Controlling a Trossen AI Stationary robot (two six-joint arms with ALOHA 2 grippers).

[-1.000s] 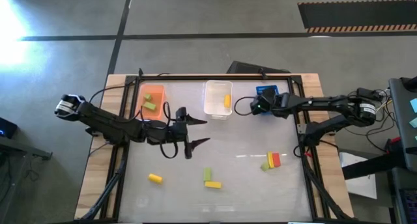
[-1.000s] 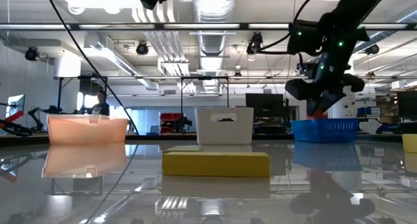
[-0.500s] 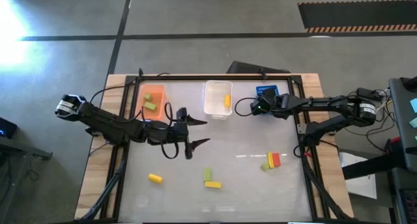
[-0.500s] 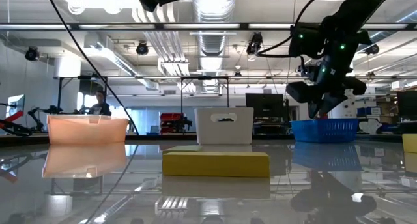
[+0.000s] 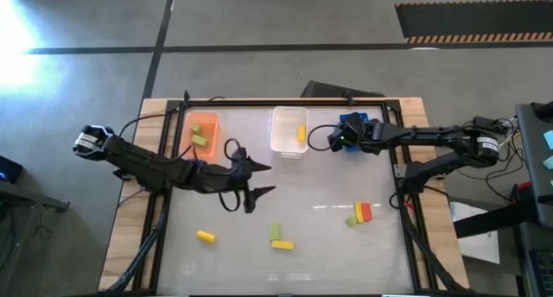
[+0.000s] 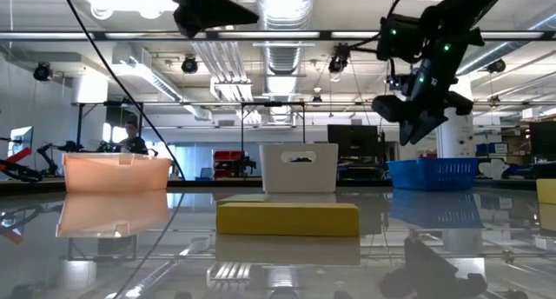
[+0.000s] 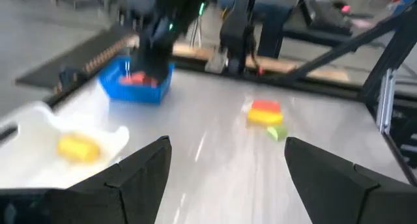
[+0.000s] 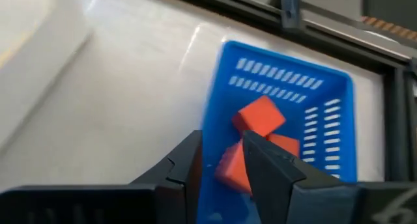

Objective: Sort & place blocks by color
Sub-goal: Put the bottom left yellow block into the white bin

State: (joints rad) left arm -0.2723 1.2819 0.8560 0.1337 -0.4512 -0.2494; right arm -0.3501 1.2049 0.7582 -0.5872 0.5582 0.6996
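Note:
Loose blocks lie flat on the table: a yellow one (image 5: 205,236), a green one (image 5: 275,231) beside another yellow (image 5: 282,244), and a green, yellow and red cluster (image 5: 359,213). Red blocks (image 8: 260,116) lie in the blue bin (image 5: 356,122), green ones (image 5: 200,140) in the orange bin (image 5: 204,119), and a yellow one (image 5: 301,135) in the clear bin (image 5: 288,116). My right gripper (image 8: 223,142) hangs narrowly open and empty above the blue bin's left edge. My left gripper (image 5: 259,179) is wide open and empty in the air over the table's middle.
The three bins stand in a row along the table's far edge. A black frame runs around the table top. Bare table lies between the bins and the loose blocks. In the low view a person (image 6: 132,138) shows far off in the room.
My right gripper has risen above the blue bin and drifted slightly left. The red block seen just under its fingers a second ago no longer shows there. My left gripper has dipped a little lower over the table's middle, still open.

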